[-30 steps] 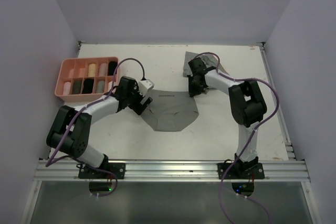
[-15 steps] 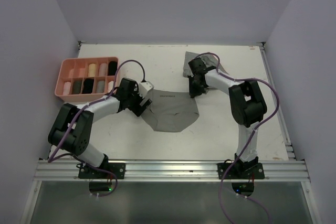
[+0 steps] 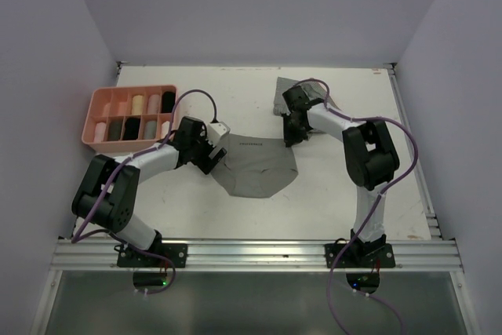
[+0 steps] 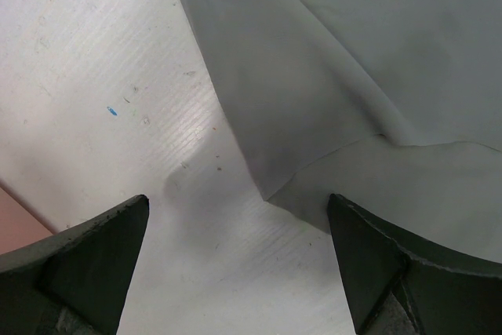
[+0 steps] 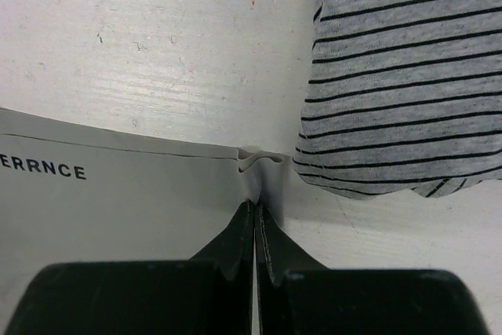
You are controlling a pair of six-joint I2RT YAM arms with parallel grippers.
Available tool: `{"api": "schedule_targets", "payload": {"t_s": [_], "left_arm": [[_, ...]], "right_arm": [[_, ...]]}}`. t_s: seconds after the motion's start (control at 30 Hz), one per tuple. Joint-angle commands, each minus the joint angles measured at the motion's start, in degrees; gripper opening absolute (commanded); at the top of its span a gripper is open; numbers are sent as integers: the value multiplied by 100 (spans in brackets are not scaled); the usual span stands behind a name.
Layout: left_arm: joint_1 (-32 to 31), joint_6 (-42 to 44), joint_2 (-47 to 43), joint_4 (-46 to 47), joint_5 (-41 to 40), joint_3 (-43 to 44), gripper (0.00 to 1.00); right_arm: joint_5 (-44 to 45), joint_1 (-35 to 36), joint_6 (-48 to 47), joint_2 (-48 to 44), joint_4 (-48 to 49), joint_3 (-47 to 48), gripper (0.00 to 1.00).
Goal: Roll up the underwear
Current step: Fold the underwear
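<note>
While closed, right hand [image 5: 255,208] on underwear [image 5: 118,229]

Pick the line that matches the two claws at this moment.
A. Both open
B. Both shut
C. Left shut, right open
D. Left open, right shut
D: the left claw has its fingers spread wide over a corner of the plain grey underwear, while the right claw has its tips pressed together on that garment's puckered waistband edge, beside the striped underwear.

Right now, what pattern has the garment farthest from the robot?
That underwear is grey with thin black stripes; right wrist view.
</note>
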Motion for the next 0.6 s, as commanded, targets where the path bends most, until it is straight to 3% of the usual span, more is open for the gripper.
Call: {"api": "schedule_targets", "payload": {"t_s": [0.0, 0.47, 0.57], "left_arm": [[21, 128, 112, -69, -181, -114, 100], [29, 146, 174, -122, -234, -158, 100], [29, 146, 200, -122, -216, -140, 100]], "right_arm": [[-21, -34, -20, -221, -111, 139, 0], [-179, -491, -257, -581, -331, 16, 0], [-442, -500, -319, -432, -340, 7, 5]]}}
